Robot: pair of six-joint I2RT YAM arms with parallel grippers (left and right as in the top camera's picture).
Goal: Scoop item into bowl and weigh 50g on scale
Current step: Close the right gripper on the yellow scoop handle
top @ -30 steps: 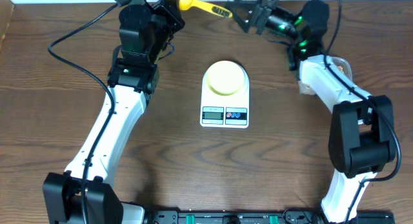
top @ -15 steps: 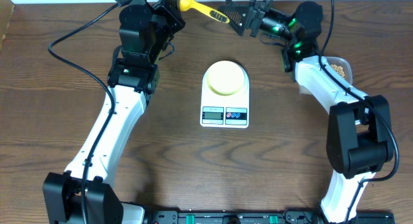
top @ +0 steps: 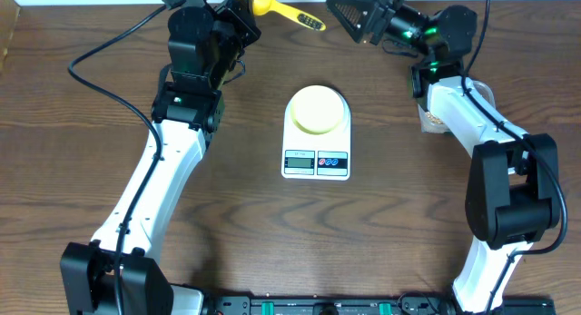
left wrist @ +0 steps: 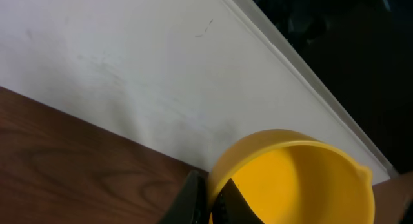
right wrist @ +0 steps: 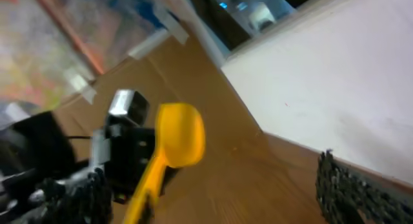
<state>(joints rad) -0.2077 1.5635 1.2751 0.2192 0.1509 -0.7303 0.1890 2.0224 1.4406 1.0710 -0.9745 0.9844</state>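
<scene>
Seen from overhead, the pale bowl (top: 317,110) sits on the white scale (top: 316,133) at the middle of the desk (top: 54,170), well apart from both arms. The left wrist view shows the left pincer (left wrist: 208,199) clamped on the rim of the yellow scoop (left wrist: 293,179) at the desk's far edge. The right pincer (top: 346,15) stands spread wide, just beyond the handle's end.
</scene>
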